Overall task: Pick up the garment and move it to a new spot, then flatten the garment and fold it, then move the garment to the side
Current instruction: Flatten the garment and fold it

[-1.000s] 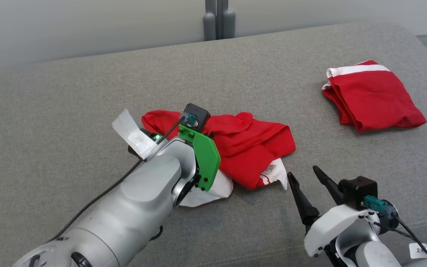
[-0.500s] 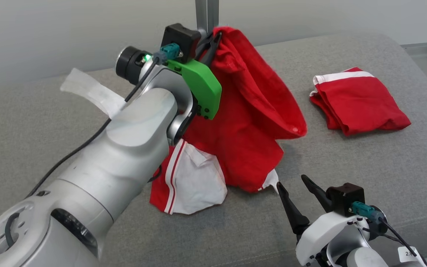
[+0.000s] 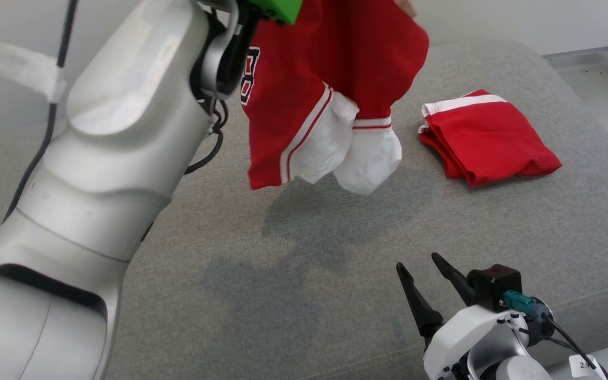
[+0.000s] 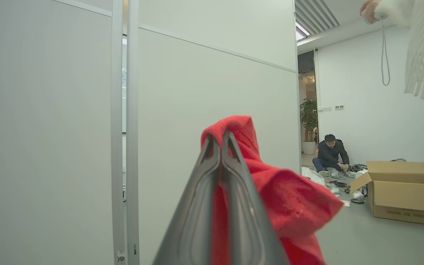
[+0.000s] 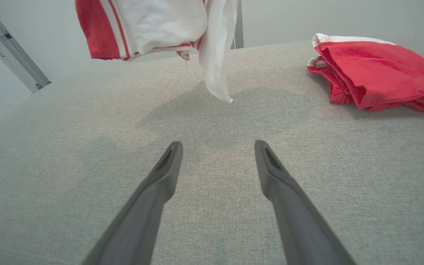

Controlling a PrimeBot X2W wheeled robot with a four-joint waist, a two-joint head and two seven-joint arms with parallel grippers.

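Left arm [image 3: 108, 137] went from cushion [image 3: 283, 295] level to well above it. Garment [image 3: 335, 74] lay crumpled on the cushion a second ago and was half-lifted midway. It now hangs fully clear from the left gripper [image 4: 220, 141], white ends [image 3: 367, 158] lowest. Head camera shifted too.

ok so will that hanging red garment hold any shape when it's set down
Probably very floppy: the garment hangs limp in folds from the shut left tool. It looks light, since one small pinch carries it all. It will likely crumple on the grey cushion, not land flat.
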